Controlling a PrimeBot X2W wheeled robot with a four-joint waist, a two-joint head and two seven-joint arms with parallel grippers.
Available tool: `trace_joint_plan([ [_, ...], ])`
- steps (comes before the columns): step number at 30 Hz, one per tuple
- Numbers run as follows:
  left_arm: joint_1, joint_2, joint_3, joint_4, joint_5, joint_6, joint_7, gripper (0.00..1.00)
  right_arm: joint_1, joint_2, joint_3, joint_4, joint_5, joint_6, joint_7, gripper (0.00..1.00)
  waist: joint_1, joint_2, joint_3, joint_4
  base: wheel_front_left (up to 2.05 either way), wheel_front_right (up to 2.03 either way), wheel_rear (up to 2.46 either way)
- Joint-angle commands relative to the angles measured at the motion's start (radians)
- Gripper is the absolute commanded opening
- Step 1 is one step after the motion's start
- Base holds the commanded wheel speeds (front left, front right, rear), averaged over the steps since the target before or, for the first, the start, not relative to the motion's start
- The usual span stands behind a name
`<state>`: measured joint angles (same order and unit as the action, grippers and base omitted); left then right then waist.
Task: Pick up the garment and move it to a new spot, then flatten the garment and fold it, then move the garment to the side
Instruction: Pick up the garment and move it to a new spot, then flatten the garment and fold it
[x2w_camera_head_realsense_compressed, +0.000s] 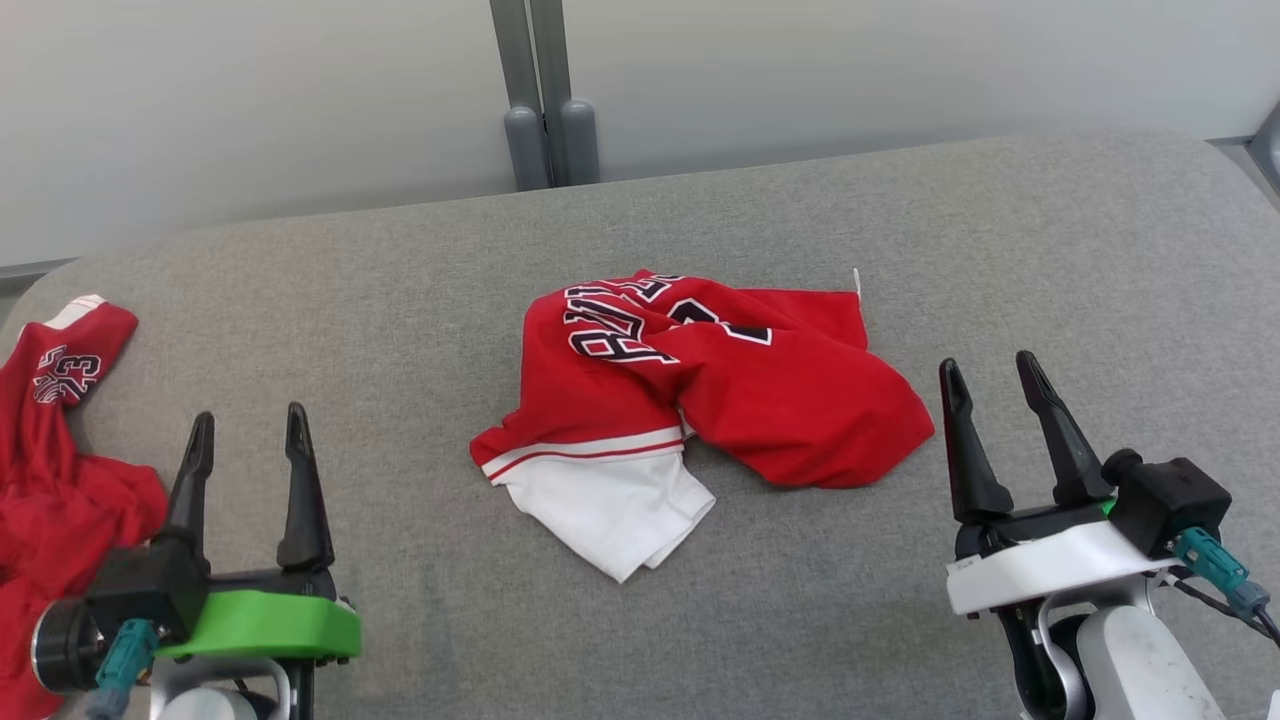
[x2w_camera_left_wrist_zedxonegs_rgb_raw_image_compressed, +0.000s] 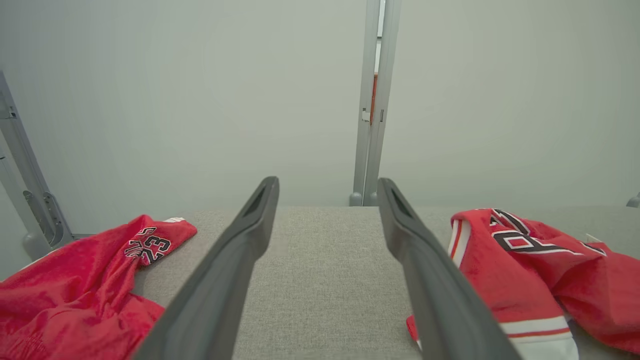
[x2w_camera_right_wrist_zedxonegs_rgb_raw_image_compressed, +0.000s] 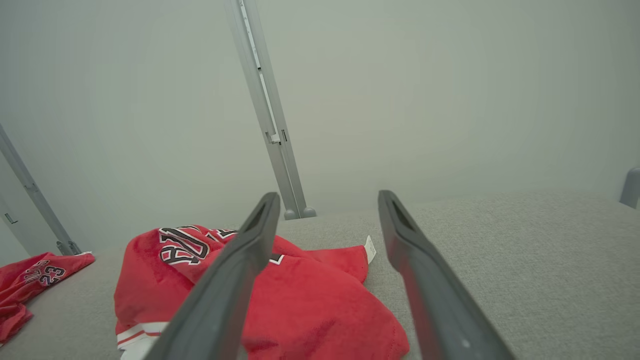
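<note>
So the garment, a red jersey with black-and-white lettering, sits in a crumpled heap right around the middle of the head view, on the grey fabric table. It's bunched and partly folded over itself. A red-and-white striped hem and a white panel stick out at its lower left, and a little white tag pokes up at its upper right corner. The left gripper is down in the lower left of the frame, the one with the green mount, fingers pointing up and spread apart with only bare table between them, so it's released and holding nothing. The right gripper is at the lower right, also spread wide and empty, with its fingertips just beside the jersey's right edge, though I can't tell if they touch the cloth. A second red garment with a number printed on it is piled along the left edge of the frame, just left of the left gripper. In the left wrist view the jersey lies at the right, partly behind the right-hand finger, and the other red pile is at the lower left. In the right wrist view the jersey fills the lower left and middle, running behind the left-hand finger. A pale wall with a pair of grey posts runs across the top.
</note>
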<state>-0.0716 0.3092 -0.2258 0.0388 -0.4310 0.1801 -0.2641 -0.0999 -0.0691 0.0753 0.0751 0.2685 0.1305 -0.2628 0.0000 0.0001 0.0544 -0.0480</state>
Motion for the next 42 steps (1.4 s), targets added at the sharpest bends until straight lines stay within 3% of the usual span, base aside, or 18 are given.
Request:
trace_joint_plan([
  [1,0.023,-0.016,0.018,-0.015,0.021,-0.01,0.0,1.0,0.013,-0.003,-0.004,-0.003,-0.009,0.0,-0.003,1.0,0.0,-0.0001,0.0,0.001,0.0,0.0,0.0],
  [10,0.068,-0.119,0.107,-0.028,0.107,-0.08,0.0,1.0,0.022,0.002,-0.022,-0.008,-0.008,0.0,-0.003,1.0,0.0,-0.0001,0.008,0.009,0.0,0.0,0.0],
  [22,0.057,-0.195,0.181,-0.01,0.161,-0.172,0.0,1.0,0.012,-0.013,-0.039,0.021,-0.013,0.0,-0.003,1.0,0.0,-0.0001,0.014,0.012,0.0,0.0,0.0],
  [27,0.041,-0.216,0.192,-0.001,0.17,-0.204,0.0,1.0,0.009,-0.008,-0.046,0.162,0.075,0.0,0.001,1.0,0.0,-0.0001,0.02,0.027,0.0,0.0,0.0],
  [38,0.007,-0.245,0.219,0.025,0.186,-0.245,-0.001,1.0,-0.171,-0.021,-0.031,0.502,0.291,0.001,0.306,1.0,0.0,-0.0001,0.066,0.094,0.0,0.0,0.0],
  [42,0.001,-0.25,0.222,0.03,0.19,-0.253,-0.001,1.0,-0.205,-0.026,-0.035,0.559,0.334,0.0,0.325,1.0,0.0,-0.0001,0.071,0.119,0.0,0.0,0.0],
])
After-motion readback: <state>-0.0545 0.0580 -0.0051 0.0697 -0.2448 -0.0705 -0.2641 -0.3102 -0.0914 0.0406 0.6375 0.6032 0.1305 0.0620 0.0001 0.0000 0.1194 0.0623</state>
